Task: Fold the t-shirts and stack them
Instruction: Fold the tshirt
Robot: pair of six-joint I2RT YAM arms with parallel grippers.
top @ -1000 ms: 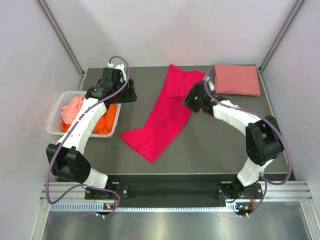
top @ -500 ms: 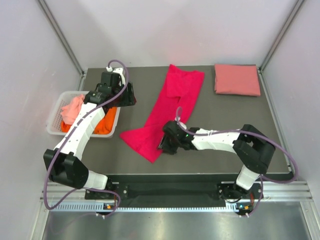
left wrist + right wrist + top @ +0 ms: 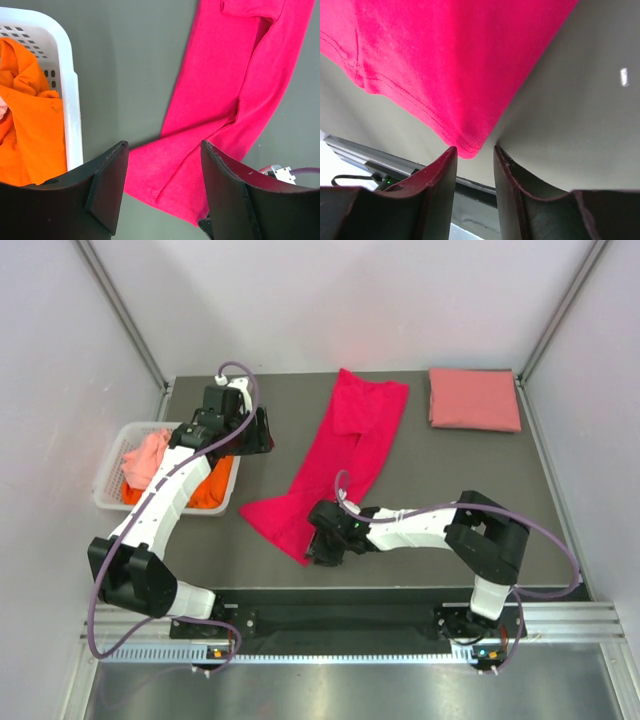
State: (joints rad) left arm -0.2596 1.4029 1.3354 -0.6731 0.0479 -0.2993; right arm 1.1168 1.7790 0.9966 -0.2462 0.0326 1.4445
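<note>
Left gripper [image 3: 164,145] – jaws wide apart, holding nothing, above the table [image 3: 430,470] between the white basket [image 3: 70,90] and the magenta shirt [image 3: 340,465]. Right gripper [image 3: 472,150] – jaws narrowly apart, straddling the near corner of that shirt, which lies lengthways across the table. Folded pink shirt [image 3: 475,398] at far right corner. Orange shirt [image 3: 30,125] in the basket.

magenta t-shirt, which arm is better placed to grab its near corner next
Right. The right gripper sits at the near corner of the magenta t-shirt, a finger each side; the left gripper hovers open by the white basket.
</note>
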